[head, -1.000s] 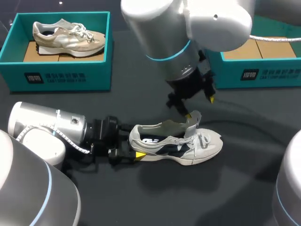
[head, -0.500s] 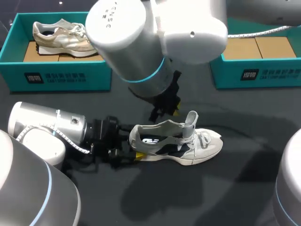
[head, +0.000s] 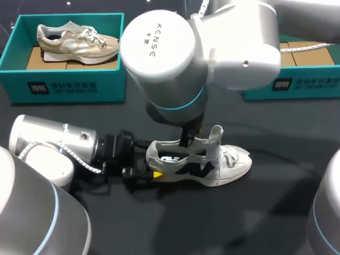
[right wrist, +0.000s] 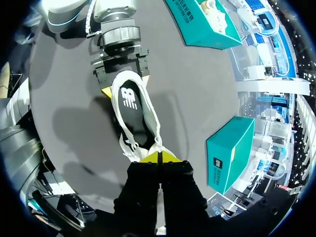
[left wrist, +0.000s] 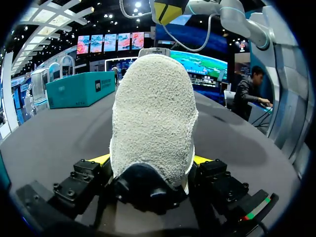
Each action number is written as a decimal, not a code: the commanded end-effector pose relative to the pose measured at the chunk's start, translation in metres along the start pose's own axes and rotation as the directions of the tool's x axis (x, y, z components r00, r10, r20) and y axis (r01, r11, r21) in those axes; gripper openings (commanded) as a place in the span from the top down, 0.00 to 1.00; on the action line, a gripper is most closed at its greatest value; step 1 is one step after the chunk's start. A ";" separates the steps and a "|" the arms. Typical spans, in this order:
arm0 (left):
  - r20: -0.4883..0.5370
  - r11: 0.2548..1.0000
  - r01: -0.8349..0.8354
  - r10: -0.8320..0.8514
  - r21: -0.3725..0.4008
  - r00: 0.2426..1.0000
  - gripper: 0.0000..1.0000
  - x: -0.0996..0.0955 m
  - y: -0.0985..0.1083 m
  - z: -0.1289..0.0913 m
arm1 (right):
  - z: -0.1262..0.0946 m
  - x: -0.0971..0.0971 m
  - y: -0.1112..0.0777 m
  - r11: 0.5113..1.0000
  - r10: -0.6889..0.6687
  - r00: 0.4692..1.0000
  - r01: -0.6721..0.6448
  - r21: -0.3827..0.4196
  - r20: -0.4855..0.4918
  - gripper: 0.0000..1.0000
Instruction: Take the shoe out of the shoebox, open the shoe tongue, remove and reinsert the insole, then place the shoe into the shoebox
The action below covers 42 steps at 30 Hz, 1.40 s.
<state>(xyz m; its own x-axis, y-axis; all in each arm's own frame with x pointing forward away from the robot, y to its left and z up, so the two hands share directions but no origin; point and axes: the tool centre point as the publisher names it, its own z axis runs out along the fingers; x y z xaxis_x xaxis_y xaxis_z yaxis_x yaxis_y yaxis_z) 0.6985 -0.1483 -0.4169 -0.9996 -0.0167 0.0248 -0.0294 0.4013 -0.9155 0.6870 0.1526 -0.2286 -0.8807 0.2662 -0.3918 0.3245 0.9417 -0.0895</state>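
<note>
A white and grey mesh sneaker [head: 199,162] with dark side panels stands on its sole on the dark grey surface [head: 255,223], outside both boxes, with its toe toward the right arm's side. The left end effector [head: 144,173] pinches its heel: in the left wrist view the yellow fingertips [left wrist: 101,159] press the heel from two sides. The right end effector [head: 186,139] hangs just over the sneaker's opening, beside the upright grey tongue [head: 215,136]. In the right wrist view its two yellow tips are pressed together, with nothing visible between them. The dark insole [right wrist: 131,96] lies inside the sneaker.

The left teal shoebox [head: 69,87], an open-topped rectangular carton at the rear of the surface, holds a beige and cream sneaker [head: 74,41] lying on brown cardboard inserts [head: 40,59]. The right teal shoebox [head: 305,85], of the same make, is partly hidden behind the right arm; the part in view contains brown cardboard panels [head: 313,53]
</note>
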 end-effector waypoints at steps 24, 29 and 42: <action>0.000 1.000 -0.001 0.001 -0.003 1.000 1.00 -0.001 0.005 0.001 | 0.027 0.020 0.026 0.990 -0.089 0.996 0.087 -0.111 -0.018 1.00; 0.000 1.000 -0.001 0.001 -0.003 1.000 1.00 -0.001 0.005 0.001 | 0.027 0.020 0.026 0.990 -0.089 0.996 0.087 -0.111 -0.018 1.00; 0.000 1.000 -0.001 0.001 -0.003 1.000 1.00 -0.001 0.005 0.001 | 0.046 0.038 0.022 0.977 -0.175 0.985 0.173 -0.124 -0.002 1.00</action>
<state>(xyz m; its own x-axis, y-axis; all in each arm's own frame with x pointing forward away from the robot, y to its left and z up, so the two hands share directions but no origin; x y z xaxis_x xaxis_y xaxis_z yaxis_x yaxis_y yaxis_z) 0.6985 -0.1483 -0.4169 -0.9996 -0.0167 0.0247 -0.0294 0.4012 -0.9155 0.6786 0.1738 -0.2729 -0.9255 0.0990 -0.3656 0.1283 0.9901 -0.0568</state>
